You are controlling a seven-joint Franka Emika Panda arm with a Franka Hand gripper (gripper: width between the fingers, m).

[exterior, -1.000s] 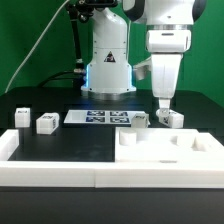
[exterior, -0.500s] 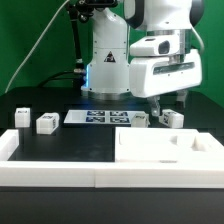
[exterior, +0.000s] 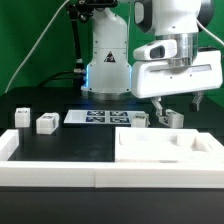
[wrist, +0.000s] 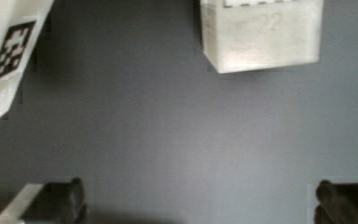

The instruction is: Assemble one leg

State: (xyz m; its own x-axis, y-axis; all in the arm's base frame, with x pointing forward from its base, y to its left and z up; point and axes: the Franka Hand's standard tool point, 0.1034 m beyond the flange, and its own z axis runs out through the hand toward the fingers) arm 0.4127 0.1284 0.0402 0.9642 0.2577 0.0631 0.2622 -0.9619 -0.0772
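A green curtain (exterior: 30, 50) hangs behind a black surface (exterior: 70, 138), and the white base of the arm (exterior: 108, 60) stands at the back of it. The end effector (exterior: 178, 104) hangs low over the surface, released. Its two dark fingers (wrist: 51, 200) are spread wide with only bare black surface between them. The leg (exterior: 175, 117), a small white plastic block with a black-and-white square marker tag on one face, rests on the surface just below the end effector. In the exterior view it sits beneath the gap between the fingers, touching neither. In the wrist view the leg (wrist: 261, 35) lies well ahead of the fingertips rather than between them, with its tag along the far edge. A second small white block (exterior: 140, 118) sits beside the end effector toward the exterior view's left. Beyond that block lies the marker board (exterior: 100, 117), a thin flat white board with two rows of tags, and that block also shows in the wrist view (wrist: 7, 60). Two more small white blocks (exterior: 46, 123) stand well away from the end effector on that same side. Nearer the camera than the end effector lies a large flat white tray-like piece with raised rims (exterior: 165, 150), and a long flat white part (exterior: 50, 172) lies alongside it.
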